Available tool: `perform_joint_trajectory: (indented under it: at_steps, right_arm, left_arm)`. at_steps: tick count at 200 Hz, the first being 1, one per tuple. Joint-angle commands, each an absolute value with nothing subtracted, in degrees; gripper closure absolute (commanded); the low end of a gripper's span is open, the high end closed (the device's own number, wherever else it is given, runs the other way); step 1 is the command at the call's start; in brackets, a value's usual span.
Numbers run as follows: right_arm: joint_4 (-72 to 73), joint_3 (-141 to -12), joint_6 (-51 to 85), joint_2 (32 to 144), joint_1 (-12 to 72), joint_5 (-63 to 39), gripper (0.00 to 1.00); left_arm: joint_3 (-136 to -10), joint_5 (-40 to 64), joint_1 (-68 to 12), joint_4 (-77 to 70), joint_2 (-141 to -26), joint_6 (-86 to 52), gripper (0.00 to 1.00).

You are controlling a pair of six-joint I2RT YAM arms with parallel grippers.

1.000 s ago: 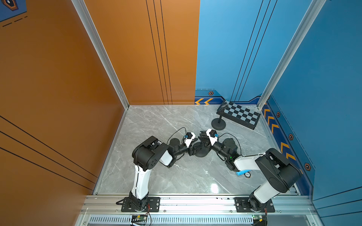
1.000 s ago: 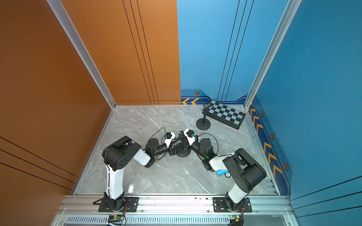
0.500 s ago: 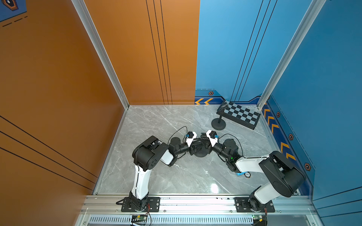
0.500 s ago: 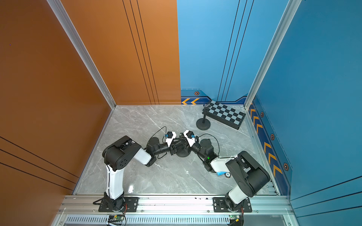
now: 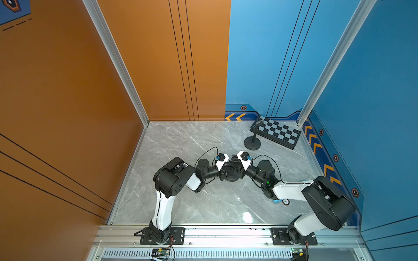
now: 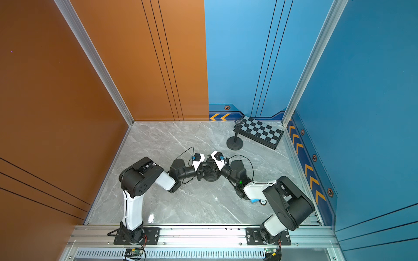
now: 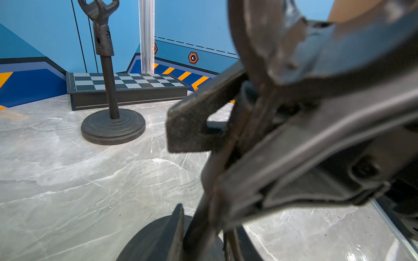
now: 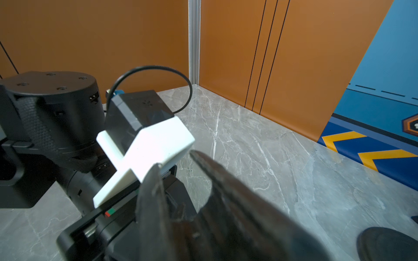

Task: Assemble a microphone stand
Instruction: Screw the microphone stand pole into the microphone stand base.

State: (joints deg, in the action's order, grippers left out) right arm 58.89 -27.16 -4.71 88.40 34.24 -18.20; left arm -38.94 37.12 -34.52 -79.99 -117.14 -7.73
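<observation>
A black round base (image 5: 231,178) (image 6: 210,179) lies mid-floor, and both arms meet above it. Seen from the left wrist, a dark pole (image 7: 199,228) rises from that base (image 7: 149,241). My left gripper (image 7: 203,221) (image 5: 226,170) is part open around the pole low down. My right gripper (image 8: 174,159) (image 5: 235,166) is shut on the same pole higher up, its fingers (image 7: 190,131) crossing the left wrist view. A dark forked piece (image 7: 260,45) looms above them, too blurred to name.
A complete black stand (image 5: 252,143) (image 7: 110,90) with a forked clip stands at the back right, next to a checkerboard box (image 5: 278,133) (image 7: 126,81). A small blue-and-white item (image 5: 281,201) lies under the right forearm. Orange and blue walls enclose the marble floor.
My left gripper's jaws have closed in on the pole. The right elbow has moved slightly outward, the hand staying nearly in place over the base, its grip unchanged.
</observation>
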Motion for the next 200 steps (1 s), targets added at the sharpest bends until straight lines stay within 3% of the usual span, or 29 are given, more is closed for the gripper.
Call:
perform_joint_trajectory:
  at_steps: [1, 41, 71, 119, 132, 161, 185, 200]
  right_arm:
    - [46.8, -26.4, -4.4, 90.8, 35.0, -19.7, 1.00]
    - [41.9, -28.9, -6.4, 91.9, 35.9, -17.3, 1.00]
    - [46.4, -27.3, -4.6, 94.8, 35.8, -16.5, 1.00]
    - [46.5, -25.1, -4.0, 92.8, 36.1, -15.9, 1.00]
    - [45.1, -25.0, -4.7, 91.4, 36.0, -15.9, 0.94]
    - [43.8, -25.0, -5.1, 88.4, 34.4, -19.0, 0.86]
    - [40.8, -26.4, -5.7, 85.7, 32.7, -24.1, 0.68]
    - [37.9, -27.4, -6.6, 83.9, 32.2, -26.1, 0.65]
  left_arm:
    - [-38.7, 38.9, -35.1, -80.8, -117.4, -6.7, 0.71]
    - [-38.9, 36.8, -33.5, -80.8, -119.3, -7.2, 0.65]
    - [-39.9, 37.1, -33.4, -80.8, -120.4, -7.0, 0.63]
    - [-38.9, 36.0, -33.9, -80.8, -120.8, -5.1, 0.94]
    - [-38.9, 35.7, -34.1, -80.8, -121.0, -4.2, 1.00]
    - [-38.3, 34.8, -34.4, -80.8, -121.4, -2.4, 1.00]
    - [-36.8, 33.2, -35.0, -80.2, -121.0, 0.6, 1.00]
    - [-36.2, 32.6, -35.4, -77.9, -120.0, 2.5, 1.00]
